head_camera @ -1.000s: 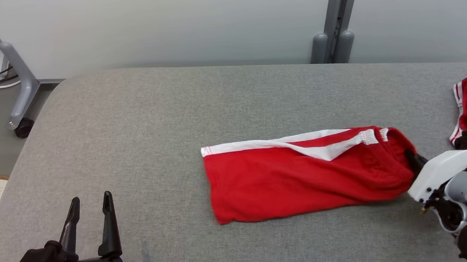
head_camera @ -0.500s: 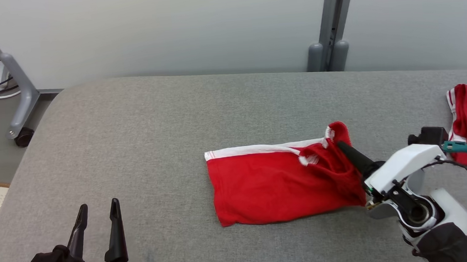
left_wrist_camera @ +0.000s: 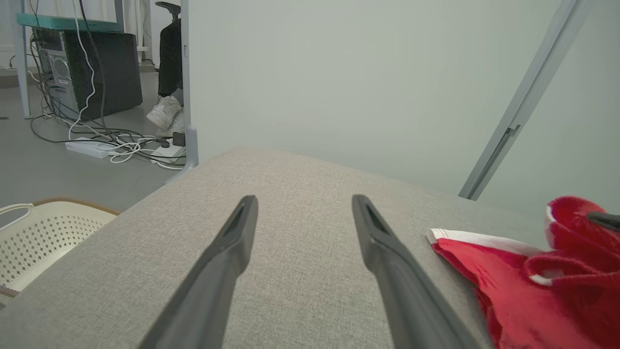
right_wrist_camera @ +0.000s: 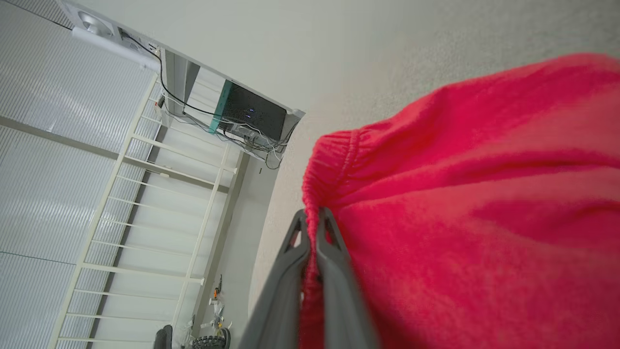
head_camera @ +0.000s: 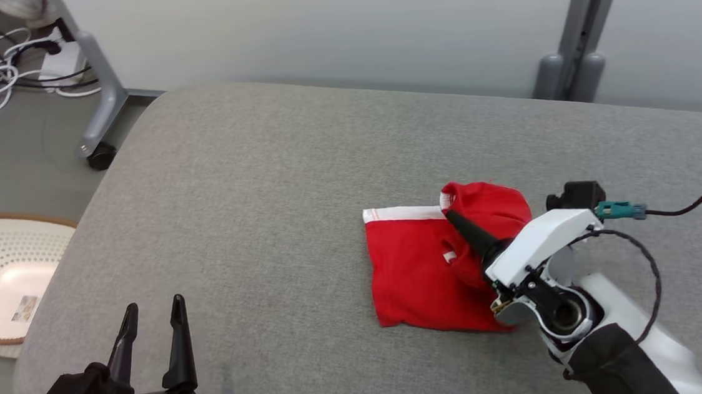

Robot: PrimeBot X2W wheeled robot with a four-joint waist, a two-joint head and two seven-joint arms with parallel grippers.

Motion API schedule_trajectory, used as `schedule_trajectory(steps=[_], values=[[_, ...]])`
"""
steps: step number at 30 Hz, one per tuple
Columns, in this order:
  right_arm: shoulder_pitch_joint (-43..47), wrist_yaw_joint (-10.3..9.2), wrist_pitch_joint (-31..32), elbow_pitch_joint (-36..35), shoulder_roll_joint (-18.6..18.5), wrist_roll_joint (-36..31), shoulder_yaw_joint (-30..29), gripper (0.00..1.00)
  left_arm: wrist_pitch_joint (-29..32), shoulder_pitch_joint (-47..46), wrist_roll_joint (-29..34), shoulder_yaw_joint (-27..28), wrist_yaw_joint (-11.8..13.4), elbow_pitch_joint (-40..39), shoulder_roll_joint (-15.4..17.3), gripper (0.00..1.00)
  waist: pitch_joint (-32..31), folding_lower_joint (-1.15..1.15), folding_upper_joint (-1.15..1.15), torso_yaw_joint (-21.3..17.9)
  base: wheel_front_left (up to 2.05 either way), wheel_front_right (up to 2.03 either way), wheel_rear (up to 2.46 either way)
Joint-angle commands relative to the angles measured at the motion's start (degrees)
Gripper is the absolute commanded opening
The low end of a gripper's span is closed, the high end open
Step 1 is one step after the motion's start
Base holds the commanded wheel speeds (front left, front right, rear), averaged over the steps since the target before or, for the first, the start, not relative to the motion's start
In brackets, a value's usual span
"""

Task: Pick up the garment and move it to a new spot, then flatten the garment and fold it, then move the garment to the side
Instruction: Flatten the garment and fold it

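Head view: the left fingers point(head_camera: 178, 336) stand spread wide above the near-left part of the grey counter point(head_camera: 262, 185) and hold nothing. The right fingers point(head_camera: 470, 233) are pinched together on a raised, bunched edge of the red garment point(head_camera: 410, 274); the rest of it lies on the counter, right of centre.

Left wrist view: the two fingers are wide apart, with the garment off to their right, not touching.

Right wrist view: the fingers are clamped on the gathered elastic hem.

A grey padded table point(head_camera: 262, 185) carries red shorts point(head_camera: 413, 273), partly folded over
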Motion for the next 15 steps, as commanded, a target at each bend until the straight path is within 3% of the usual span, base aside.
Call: schedule_trajectory(steps=[1, 15], values=[[-0.7, 0.03, -0.7, 0.8, -0.1, -0.5, 0.7, 0.00, 0.0, -1.2, -0.4, 0.1, -0.3, 0.1, 0.2, 1.00, 0.5, 0.00, 0.00, 1.1, 0.00, 0.00, 0.00], [-6.5, 0.03, -10.3, 5.2, 0.0, 12.4, 21.3, 0.00, 0.0, -2.9, -0.1, -0.6, -0.7, 1.3, 0.1, 1.00, 2.2, 0.00, 0.00, 2.9, 0.00, 0.00, 0.00]])
